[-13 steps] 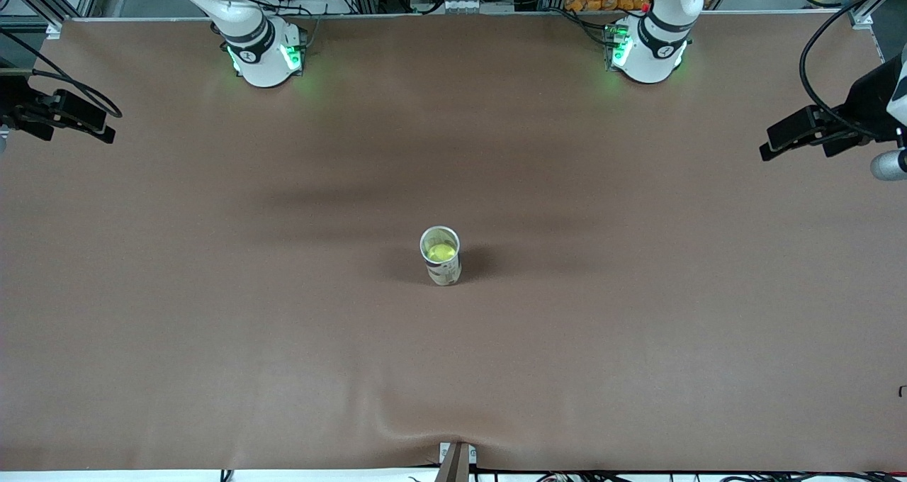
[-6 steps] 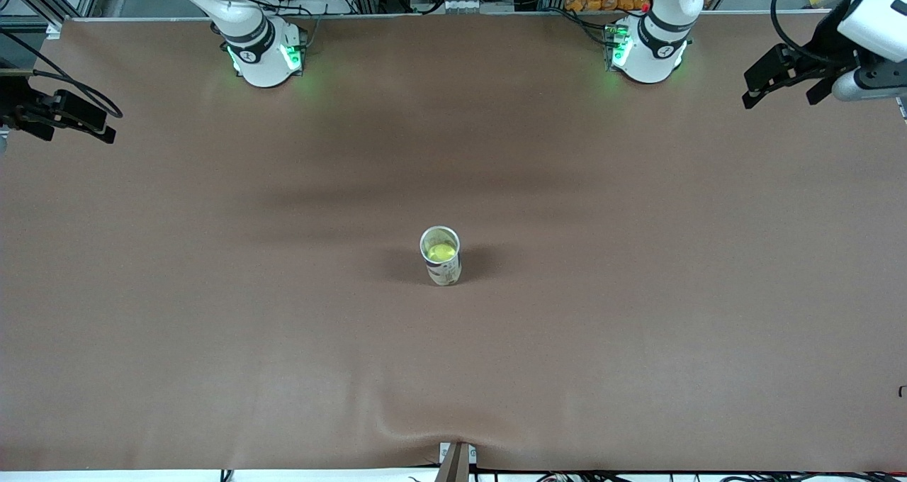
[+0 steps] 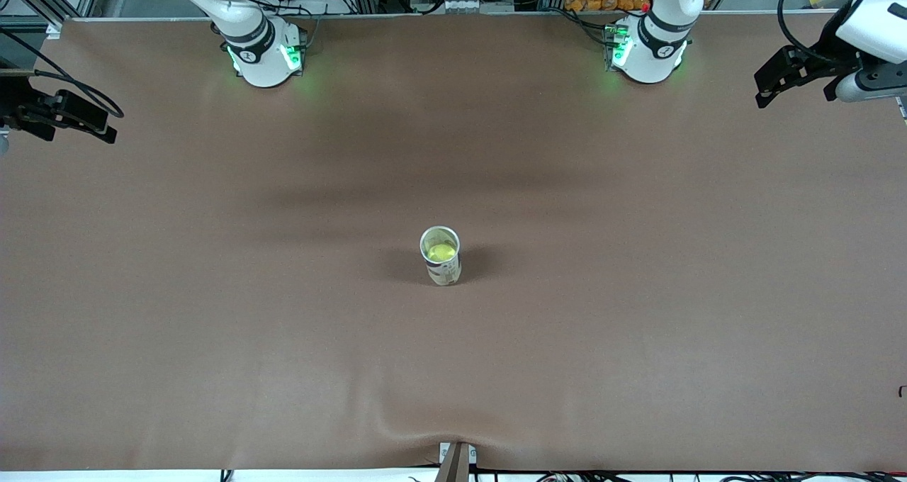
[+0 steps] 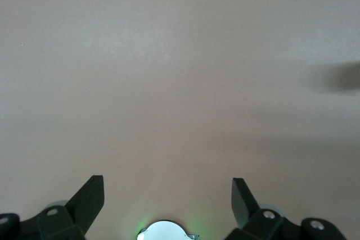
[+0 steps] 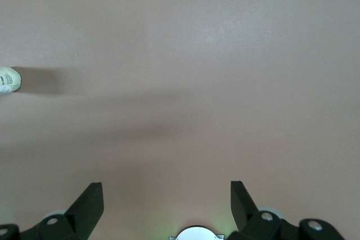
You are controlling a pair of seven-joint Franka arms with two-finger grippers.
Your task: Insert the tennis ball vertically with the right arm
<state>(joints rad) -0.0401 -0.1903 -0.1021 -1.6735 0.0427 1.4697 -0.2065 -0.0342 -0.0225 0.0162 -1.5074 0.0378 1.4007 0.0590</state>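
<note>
Swinging up toward its base end since a second ago, the left claw point(image 3: 793, 81) hangs spread and empty over the counter's point(image 3: 638, 340) left-arm end. Right claw point(image 3: 67, 117) waits, fingers point(image 5: 90, 203) wide, over the right-arm end. Mid-counter, the tennis ball point(image 3: 441, 252) sits inside the upright tube point(image 3: 443, 268) on brown, rippled covering.
</note>
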